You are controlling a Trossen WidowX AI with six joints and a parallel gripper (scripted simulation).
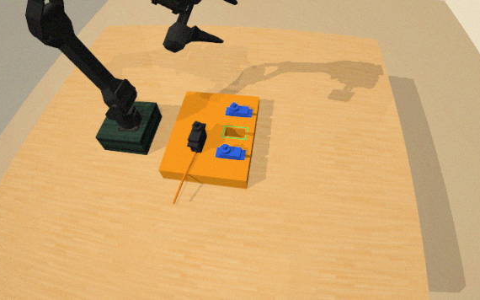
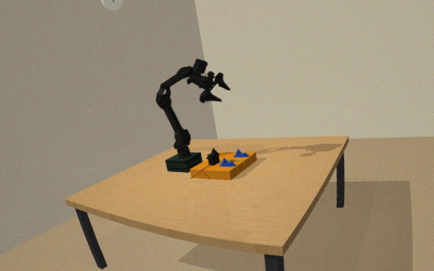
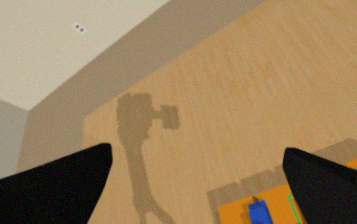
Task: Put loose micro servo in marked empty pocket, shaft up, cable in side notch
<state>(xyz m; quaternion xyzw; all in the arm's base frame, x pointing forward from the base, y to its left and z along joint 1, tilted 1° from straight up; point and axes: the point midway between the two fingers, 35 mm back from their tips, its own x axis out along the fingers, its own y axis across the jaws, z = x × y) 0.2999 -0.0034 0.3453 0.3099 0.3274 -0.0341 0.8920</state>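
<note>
The loose servo (image 1: pixel 197 137) (image 2: pixel 213 157) is black and stands on the orange deck (image 1: pixel 210 169) (image 2: pixel 210 174) (image 3: pixel 227 215), its shaft end up. Its thin orange cable (image 1: pixel 184 178) runs out past the deck's front edge. The empty pocket (image 1: pixel 235 132) lies to the servo's right, outlined in green, with a side notch (image 1: pixel 249 134) toward the deck's right edge. Part of the green outline (image 3: pixel 293 208) shows in the wrist view, beside the right finger. My gripper (image 1: pixel 230 22) (image 2: pixel 225 95) (image 3: pixel 197 155) is open and empty, high above the deck and away from the servo.
Blue servos sit in the deck on either side of the pocket, one behind (image 1: pixel 239 111) (image 2: pixel 240 154) (image 3: pixel 260 213) and one in front (image 1: pixel 231 152) (image 2: pixel 227 163). The dark green arm base (image 1: pixel 121 141) (image 2: pixel 183 164) stands left of the deck on the wooden table (image 1: pixel 311 219) (image 2: pixel 189 205).
</note>
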